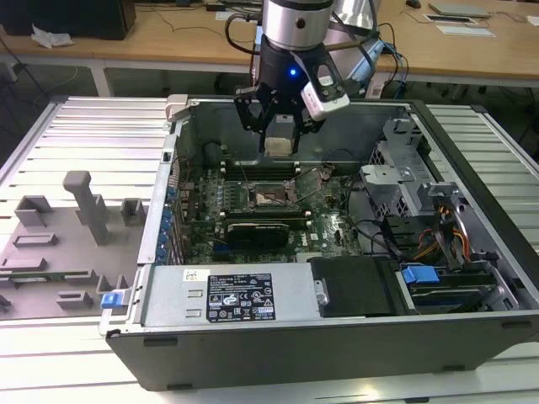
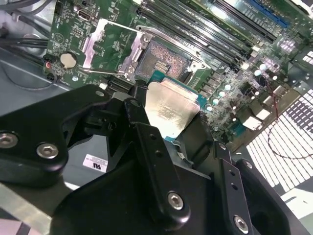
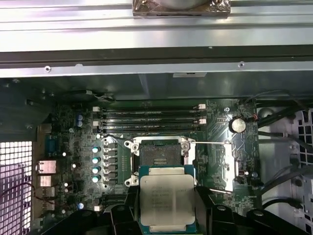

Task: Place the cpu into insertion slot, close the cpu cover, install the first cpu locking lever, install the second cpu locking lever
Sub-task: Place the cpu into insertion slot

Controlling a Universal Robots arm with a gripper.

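Black gripper (image 1: 279, 141) clamped on flat square silver-beige cpu (image 3: 167, 199), over open dark-grey computer case (image 1: 337, 358) holding green motherboard (image 1: 330, 224), black-framed square insertion slot (image 3: 159, 155) bare, at gripper's six o'clock in the exterior view

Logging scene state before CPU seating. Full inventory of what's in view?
computer case: 1, dark grey, open
motherboard: 1, green, inside case
cpu: 1, silver-beige, held above motherboard, unseated
insertion slot: 1, black frame, mid-motherboard, empty
cpu cover: 1, grey metal, flipped open beside insertion slot
memory slots: several, black, alongside insertion slot
expansion card: 1, black, opposite side of insertion slot
coin cell: 1, silver, on motherboard
power supply: 1, silver, along case wall
fixture tray: 1, grey, exterior view's left of case
gripper: 1, black, shut on cpu
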